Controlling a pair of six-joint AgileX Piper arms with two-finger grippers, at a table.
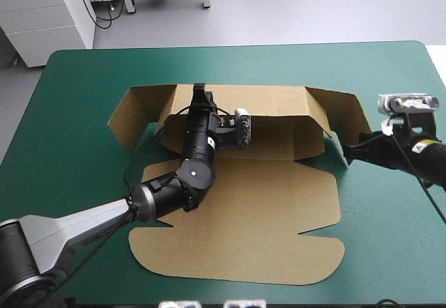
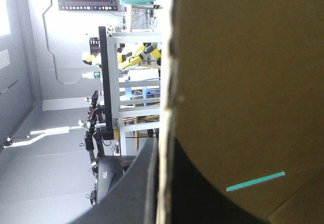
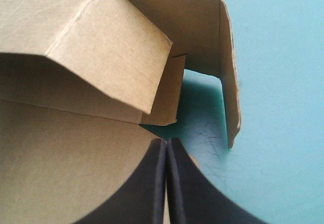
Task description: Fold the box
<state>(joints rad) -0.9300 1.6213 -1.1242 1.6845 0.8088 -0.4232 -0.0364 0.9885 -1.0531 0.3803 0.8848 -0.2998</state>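
The box (image 1: 265, 210) lies in the middle of the teal-green table (image 1: 390, 245), and its nearest part is a broad flat panel with rounded near corners, lying open on the cover. The left arm comes in from the near left and crosses the left part of this panel, reaching toward the far side. Past a crease across the sheet, the far part of the box stands raised as a long wall, with a flap angled outward at its left end and another at its right end. The left gripper (image 1: 201, 93) sits at the top of that far wall, left of its middle, clenched on the board; in the left wrist view the board's edge runs up between the two black fingers (image 2: 136, 188). At the right, the right gripper (image 1: 346, 152) is held up just beside the box's right end, near the standing right flap, its fingers pressed together in a point with nothing visibly caught between them.
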